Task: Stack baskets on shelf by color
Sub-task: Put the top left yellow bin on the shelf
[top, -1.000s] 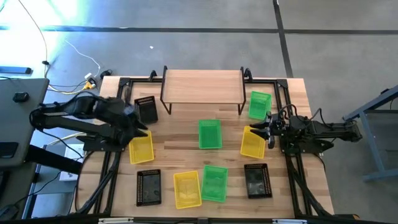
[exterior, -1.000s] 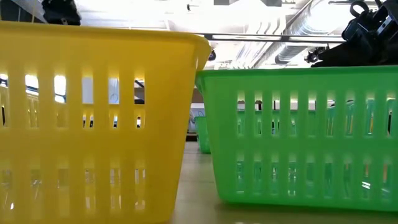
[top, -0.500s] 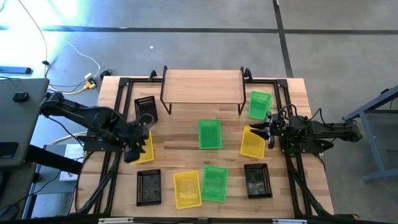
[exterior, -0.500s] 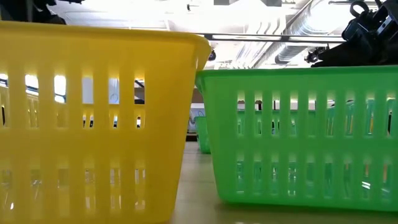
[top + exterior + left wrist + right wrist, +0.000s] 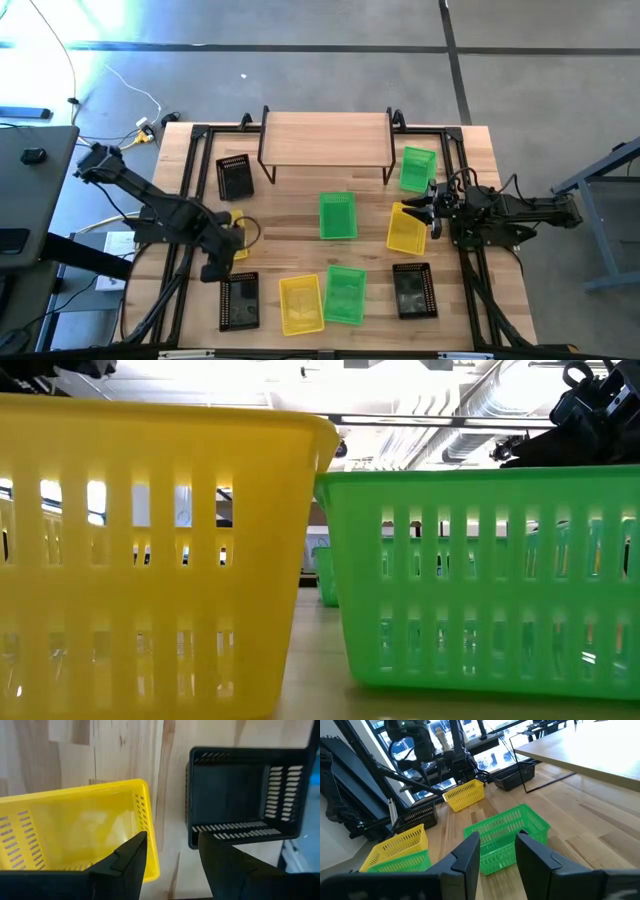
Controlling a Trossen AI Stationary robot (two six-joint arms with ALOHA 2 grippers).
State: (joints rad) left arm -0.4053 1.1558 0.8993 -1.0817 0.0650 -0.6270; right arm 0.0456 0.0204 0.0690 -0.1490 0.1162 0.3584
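Nine baskets stand on their bases on the table in the high view: yellow ones (image 5: pixel 232 236), (image 5: pixel 300 303), (image 5: pixel 405 228), green ones (image 5: pixel 337 216), (image 5: pixel 345 293), (image 5: pixel 417 168), black ones (image 5: pixel 236 178), (image 5: pixel 239 300), (image 5: pixel 412 290). The shelf (image 5: pixel 325 138) stands at the far edge with nothing on it. My left gripper (image 5: pixel 216 262) (image 5: pixel 172 865) hovers open over the near end of the left yellow basket (image 5: pixel 75 830), beside a black basket (image 5: pixel 245 795). My right gripper (image 5: pixel 425 212) (image 5: pixel 497 852) waits open above the right yellow basket, facing the middle green basket (image 5: pixel 505 837).
Black frame rails (image 5: pixel 180 270) run along both sides of the table under the arms. In the low view a yellow basket (image 5: pixel 150 560) and a green basket (image 5: pixel 480 580) fill the picture and hide most of the table behind them. Bare wood (image 5: pixel 290 210) lies between shelf and baskets.
My left arm has swung from beside the far-left black basket toward the table's near edge and now hangs over the near end of the left yellow basket. The baskets and my right arm have kept still.
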